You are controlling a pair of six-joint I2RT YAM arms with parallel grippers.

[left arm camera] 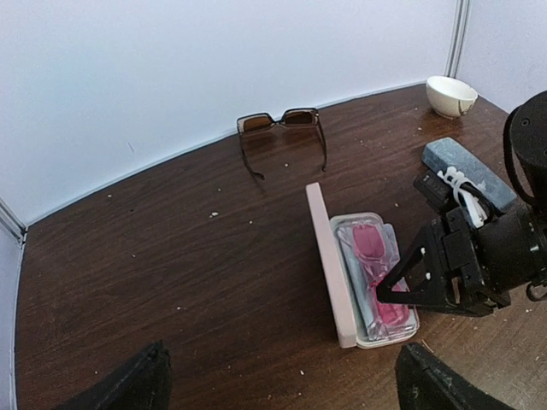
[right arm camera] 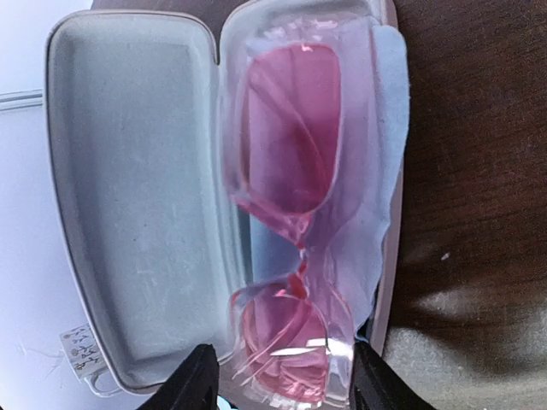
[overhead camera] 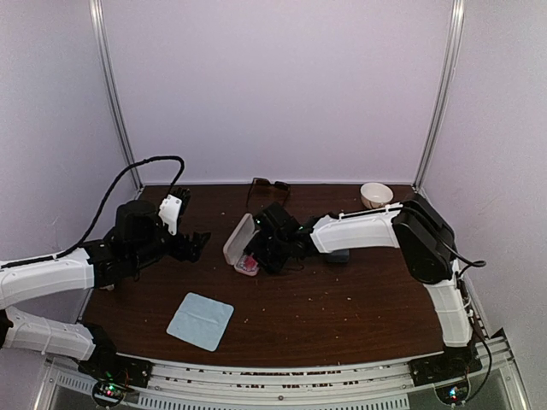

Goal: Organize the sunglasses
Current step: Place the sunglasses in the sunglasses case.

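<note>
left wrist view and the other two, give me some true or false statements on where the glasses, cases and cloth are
1. The pink case lies open with the pink glasses inside. True.
2. The brown sunglasses sit inside the grey-blue case. False: they lie unfolded on the table near the back wall, and that case is shut.
3. The left end effector holds the light-blue cloth. False: it is open and empty, and the cloth lies flat near the table's front edge.
4. A white bowl stands near the far right corner. True.
</note>
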